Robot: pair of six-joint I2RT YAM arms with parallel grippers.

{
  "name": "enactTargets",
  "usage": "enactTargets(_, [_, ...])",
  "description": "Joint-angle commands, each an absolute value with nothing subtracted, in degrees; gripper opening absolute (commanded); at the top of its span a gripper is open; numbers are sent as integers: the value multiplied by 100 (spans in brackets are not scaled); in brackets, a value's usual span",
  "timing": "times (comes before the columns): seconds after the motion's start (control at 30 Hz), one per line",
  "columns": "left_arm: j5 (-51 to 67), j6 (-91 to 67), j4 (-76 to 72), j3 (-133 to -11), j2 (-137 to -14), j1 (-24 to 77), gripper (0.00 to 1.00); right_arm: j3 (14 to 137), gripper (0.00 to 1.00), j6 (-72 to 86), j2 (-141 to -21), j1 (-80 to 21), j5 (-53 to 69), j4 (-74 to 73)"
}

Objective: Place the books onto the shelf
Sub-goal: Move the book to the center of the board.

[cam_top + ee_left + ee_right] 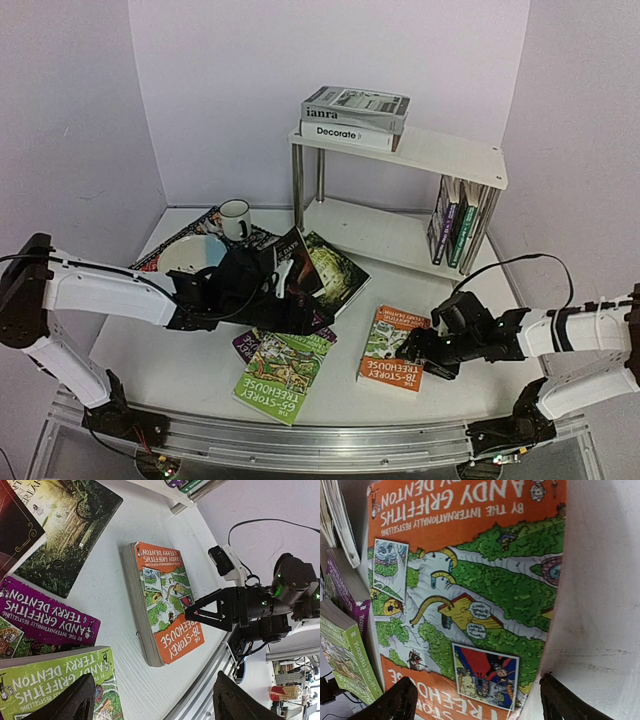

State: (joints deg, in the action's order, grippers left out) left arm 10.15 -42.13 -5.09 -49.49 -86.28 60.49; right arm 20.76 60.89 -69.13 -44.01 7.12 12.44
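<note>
Purple book (45, 615): partly hidden under green book (55, 680).
Orange book (470, 605): "78-STOREY TREEHOUSE" is read.
Left gripper (154, 680): spread wide, nothing held.
Right gripper (476, 679): spread wide over orange book.

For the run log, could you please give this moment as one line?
right pincer: open, above orange book | left pincer: open, empty | shelf: partly filled

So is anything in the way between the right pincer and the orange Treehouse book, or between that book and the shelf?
Nothing visible. The right pincer is open right over the orange Treehouse book, and only bare table lies between that book and the lower board of the shelf. Standing books fill just its right end.
</note>
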Motion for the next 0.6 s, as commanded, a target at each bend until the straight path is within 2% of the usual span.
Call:
enactTargets(0.0, [1251,-4281,-831,-5577,-9183,6096,81,1924,85,6240,-7053,-4377,944,1242])
enactTargets(0.57, [2023,-4360,-769,-7391,-11555,6240,78,2003,84,6223,-7150,-4377,954,1215])
